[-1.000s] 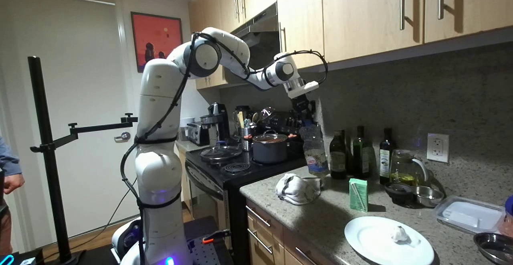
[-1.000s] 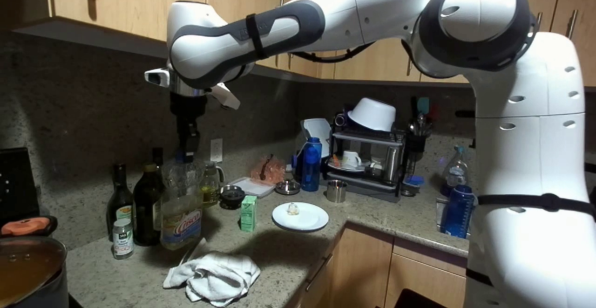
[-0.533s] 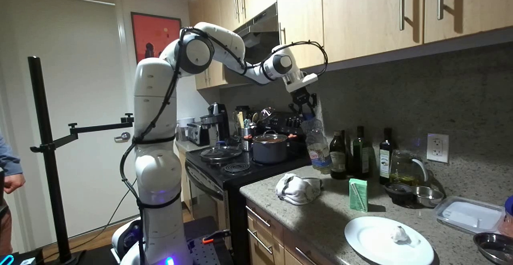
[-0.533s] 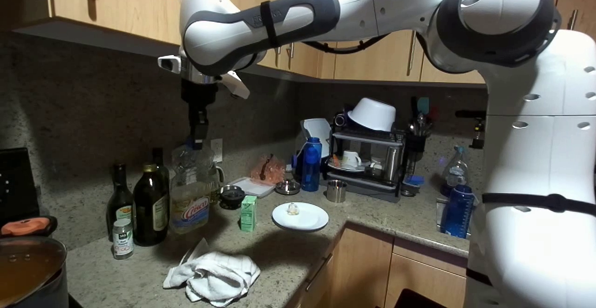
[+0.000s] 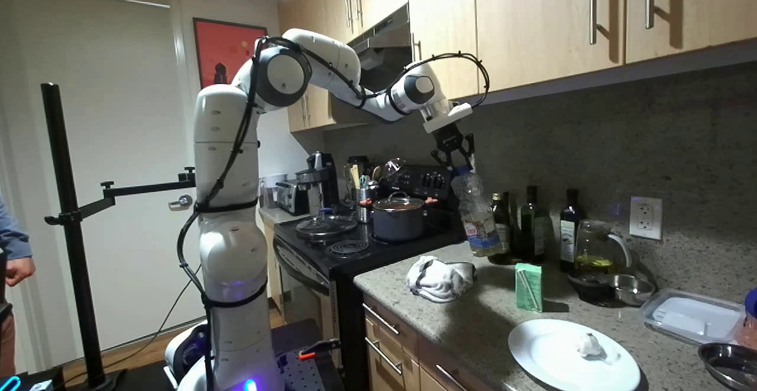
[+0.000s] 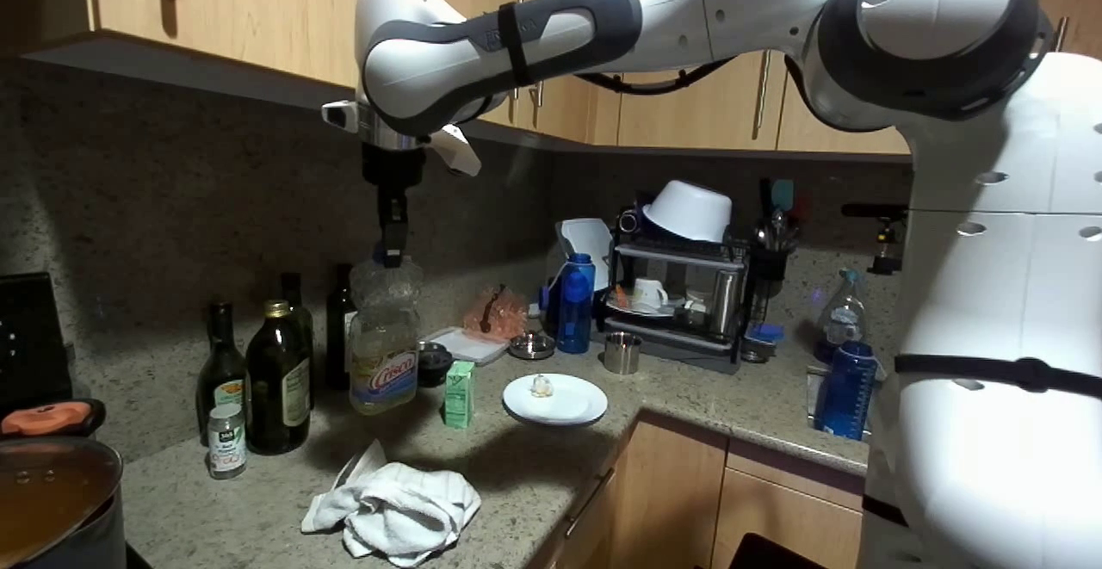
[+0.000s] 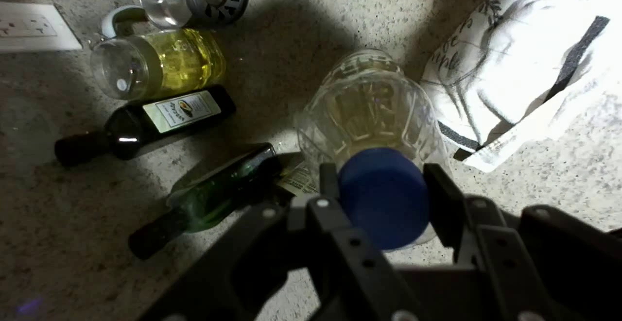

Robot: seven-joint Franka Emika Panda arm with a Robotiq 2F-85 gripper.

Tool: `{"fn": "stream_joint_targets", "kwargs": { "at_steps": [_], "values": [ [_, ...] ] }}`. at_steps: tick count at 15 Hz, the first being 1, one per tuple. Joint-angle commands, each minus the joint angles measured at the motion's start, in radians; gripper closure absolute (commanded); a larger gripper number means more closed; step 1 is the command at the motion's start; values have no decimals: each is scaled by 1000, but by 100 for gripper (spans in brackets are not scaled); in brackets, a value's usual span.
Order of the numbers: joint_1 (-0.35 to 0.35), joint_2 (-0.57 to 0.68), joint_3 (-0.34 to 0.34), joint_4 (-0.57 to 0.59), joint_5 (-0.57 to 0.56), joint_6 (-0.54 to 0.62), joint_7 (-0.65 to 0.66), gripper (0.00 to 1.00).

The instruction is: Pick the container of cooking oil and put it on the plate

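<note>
The cooking oil container is a clear plastic bottle with a blue cap and a Crisco label. It shows in both exterior views [image 5: 480,228] [image 6: 385,358] and from above in the wrist view [image 7: 371,107]. My gripper [image 5: 462,165] is shut on its blue cap, with a finger on each side in the wrist view [image 7: 381,190]. The container hangs below the gripper, tilted in an exterior view, and appears above the counter. The white plate [image 5: 547,352] lies on the counter with a garlic bulb [image 5: 589,345] on it; the plate also shows farther right [image 6: 572,404].
A green box [image 6: 459,394] stands between the container and the plate. Several dark bottles [image 6: 277,380] stand by the wall. A glass jug [image 7: 160,63] and metal bowl [image 5: 631,290] are farther along. A white towel [image 6: 405,509] lies in front; a pot [image 5: 398,222] sits on the stove.
My gripper has moved to the right in both exterior views with the container in it. The container has risen and uncovers more of the dark bottles behind it.
</note>
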Motion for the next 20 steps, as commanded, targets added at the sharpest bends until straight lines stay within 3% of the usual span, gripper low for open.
{"fn": "stream_joint_targets", "kwargs": {
  "at_steps": [1,11,12,18,19,20],
  "values": [
    [-9,-70,-2,-40,-30,-27,43,79],
    [-20,-116,-14,-25,-13,-64,24,79],
    [-20,-74,-15,-14,0,-59,13,54],
    [-20,-84,-15,-14,0,-59,13,54],
    [-20,-84,-15,-14,0,-59,13,79],
    [-20,-80,-15,-4,4,-59,14,79]
  ]
}}
